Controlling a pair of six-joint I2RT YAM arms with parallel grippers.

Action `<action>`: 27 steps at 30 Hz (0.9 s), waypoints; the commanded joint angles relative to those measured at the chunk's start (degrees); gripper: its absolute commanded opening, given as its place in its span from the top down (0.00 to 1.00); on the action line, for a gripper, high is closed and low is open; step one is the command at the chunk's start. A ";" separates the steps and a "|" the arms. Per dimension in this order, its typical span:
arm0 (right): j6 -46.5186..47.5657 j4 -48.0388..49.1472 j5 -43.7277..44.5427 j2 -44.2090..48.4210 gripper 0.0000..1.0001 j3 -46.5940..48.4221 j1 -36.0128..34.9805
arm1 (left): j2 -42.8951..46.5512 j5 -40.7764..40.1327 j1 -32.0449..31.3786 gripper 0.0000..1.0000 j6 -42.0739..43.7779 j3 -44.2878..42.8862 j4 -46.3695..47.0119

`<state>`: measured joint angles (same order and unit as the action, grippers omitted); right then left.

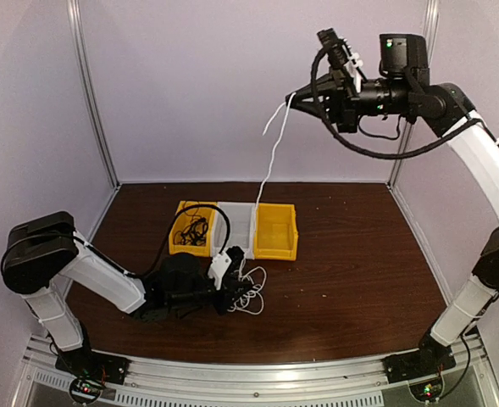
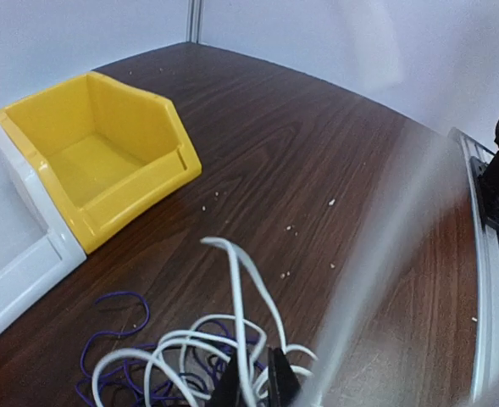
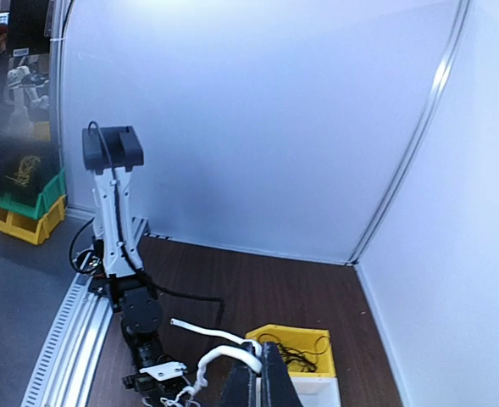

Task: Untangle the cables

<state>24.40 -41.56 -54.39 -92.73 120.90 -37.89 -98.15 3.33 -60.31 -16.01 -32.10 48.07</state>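
Note:
A white cable [image 1: 271, 159] runs taut from a tangled pile [image 1: 252, 292] on the table up to my right gripper [image 1: 294, 96], which is raised high and shut on it. In the right wrist view the gripper [image 3: 260, 375] pinches a bend of the white cable [image 3: 220, 352]. My left gripper [image 1: 234, 285] rests low at the pile. In the left wrist view the gripper [image 2: 256, 383] has its jaws close together around a white strand [image 2: 241, 280]. A purple cable [image 2: 122, 294] lies looped under the white one. Thin black cables [image 1: 195, 229] lie in the left yellow bin.
Three bins stand in a row behind the pile: a yellow one [image 1: 181, 246], a white one [image 1: 237, 222] and a yellow one [image 1: 276, 231] that holds nothing. The enclosure walls stand close at the back, left and right. The rail [image 2: 496, 254] runs along the table's near edge.

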 commanded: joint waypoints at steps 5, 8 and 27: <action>-3.90 4.05 -4.20 3.69 1.00 1.23 6.83 | 2.27 -0.65 0.38 0.90 -2.66 3.90 2.08; -6.81 7.63 -5.39 5.13 1.00 -3.12 8.46 | 3.53 -0.90 0.37 0.88 -2.62 4.22 0.34; -29.50 29.41 -14.25 5.89 1.00 6.23 32.27 | 2.83 -2.45 0.38 0.89 -1.39 6.95 -2.40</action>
<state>3.42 -20.99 -65.19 -86.56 129.25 -7.68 -95.55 1.52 -60.20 -18.00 -25.87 44.71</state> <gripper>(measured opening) 0.011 0.114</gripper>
